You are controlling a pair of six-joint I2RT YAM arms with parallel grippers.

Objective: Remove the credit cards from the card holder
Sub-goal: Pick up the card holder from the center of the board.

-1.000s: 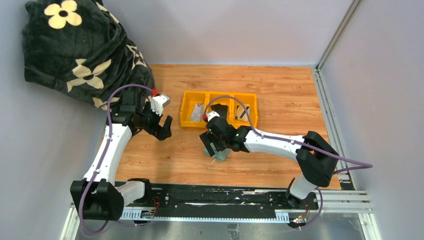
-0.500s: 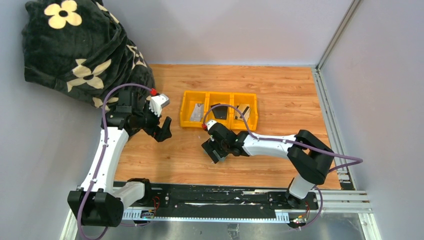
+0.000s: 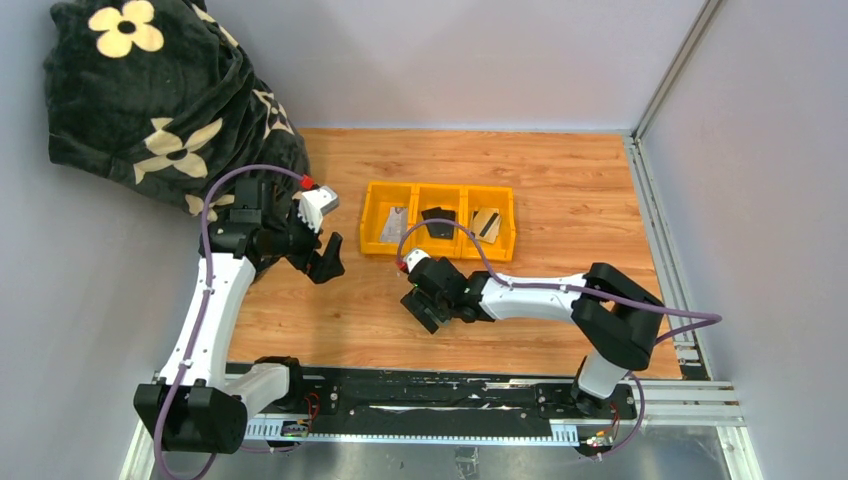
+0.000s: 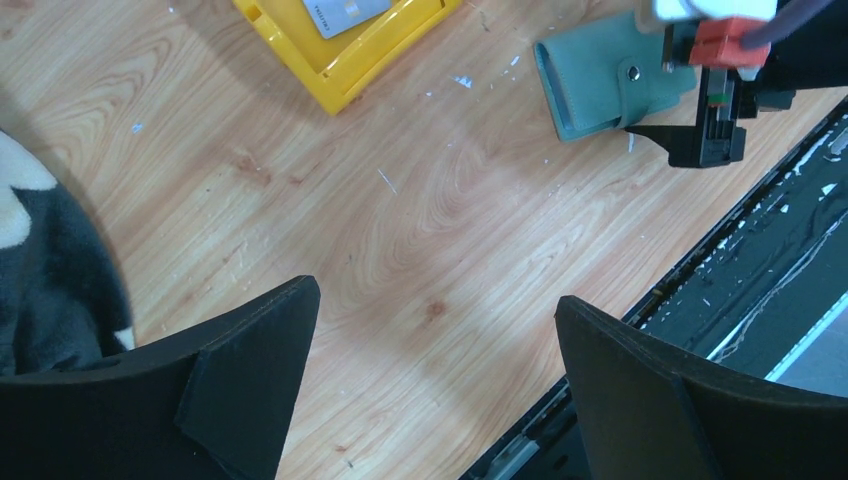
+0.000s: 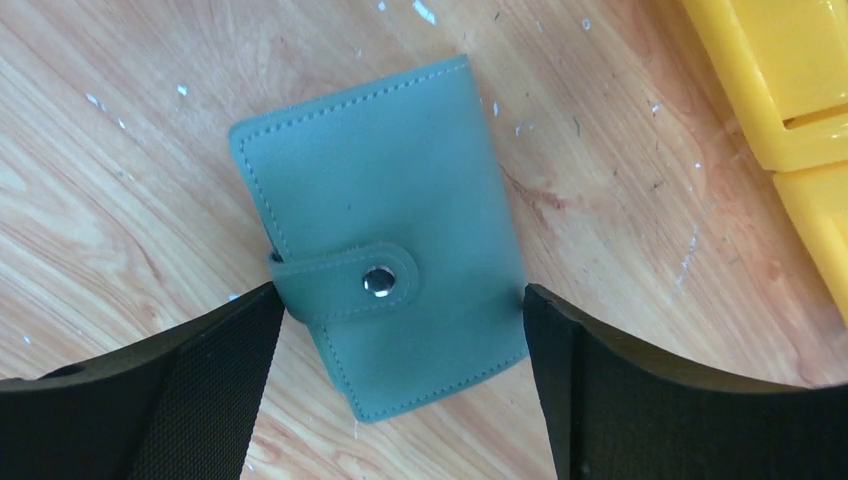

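Observation:
The sage green card holder lies shut on the wood, its strap snapped by a small metal clasp. My right gripper is open and hangs just over it, one jaw at each side of its near end; I cannot tell if they touch. In the top view this gripper hides the holder. The holder also shows in the left wrist view. My left gripper is open and empty, off to the left over bare wood. A grey card, a black card and a tan striped card lie in the tray.
The yellow three-compartment tray stands just behind the right gripper; its corner shows in the right wrist view. A dark flowered blanket is heaped at the back left. A black rail runs along the near edge.
My right gripper has moved down and slightly toward the near edge and now covers the card holder in the top view. The left arm has barely moved.

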